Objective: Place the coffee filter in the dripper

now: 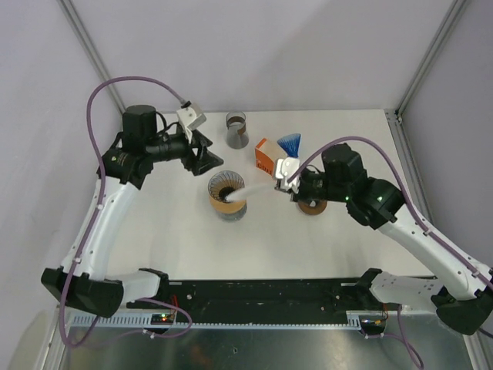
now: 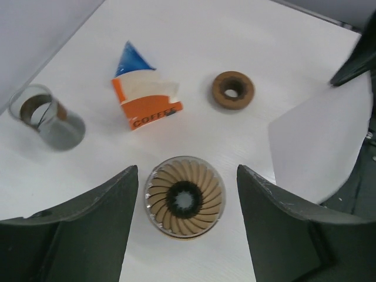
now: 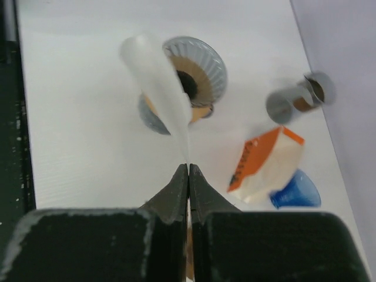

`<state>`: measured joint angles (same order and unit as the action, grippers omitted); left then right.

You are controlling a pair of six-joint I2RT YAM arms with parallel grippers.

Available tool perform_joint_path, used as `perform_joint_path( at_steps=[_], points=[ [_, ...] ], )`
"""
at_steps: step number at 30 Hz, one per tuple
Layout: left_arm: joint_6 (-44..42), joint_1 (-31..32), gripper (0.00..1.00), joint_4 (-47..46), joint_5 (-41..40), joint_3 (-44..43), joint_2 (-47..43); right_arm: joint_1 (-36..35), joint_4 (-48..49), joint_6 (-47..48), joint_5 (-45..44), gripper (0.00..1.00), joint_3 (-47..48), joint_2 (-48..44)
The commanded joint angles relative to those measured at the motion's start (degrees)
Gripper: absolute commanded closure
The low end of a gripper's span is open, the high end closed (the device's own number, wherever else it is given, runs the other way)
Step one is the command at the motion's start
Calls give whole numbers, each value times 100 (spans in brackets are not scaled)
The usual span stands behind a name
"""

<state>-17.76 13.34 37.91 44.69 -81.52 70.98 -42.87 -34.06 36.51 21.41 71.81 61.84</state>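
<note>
The dripper (image 1: 226, 195) is a ribbed glass cone with a brown collar, standing mid-table; it also shows in the left wrist view (image 2: 184, 197) and the right wrist view (image 3: 191, 79). My right gripper (image 1: 279, 183) is shut on a white paper coffee filter (image 1: 253, 190), pinched at its corner (image 3: 188, 166). The filter (image 3: 158, 82) is held flat in the air, its free end over the dripper's right rim. It shows large at the right in the left wrist view (image 2: 317, 147). My left gripper (image 1: 209, 160) is open and empty, hovering behind and left of the dripper.
An orange filter box (image 1: 266, 156) with a blue filter holder (image 1: 290, 142) stands behind the dripper. A clear glass cup (image 1: 236, 129) stands at the back. A brown ring-shaped base (image 1: 312, 206) lies under my right wrist.
</note>
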Motion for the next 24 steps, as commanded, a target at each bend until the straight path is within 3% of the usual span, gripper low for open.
perform_joint_path(
  at_steps=[1,7,12,24],
  points=[
    [-735,489,28,1021,359,-342,-271,-447,131,354,229,100,70,105],
    [-1445,868,26,1953,761,-395,-399,-685,403,358,253,100,104,384],
    [-1709,1014,22,2172,1066,-319,-422,-833,432,357,218,100,205,598],
    [-2373,1252,31,2175,644,77,-273,-905,461,352,149,100,312,775]
  ],
)
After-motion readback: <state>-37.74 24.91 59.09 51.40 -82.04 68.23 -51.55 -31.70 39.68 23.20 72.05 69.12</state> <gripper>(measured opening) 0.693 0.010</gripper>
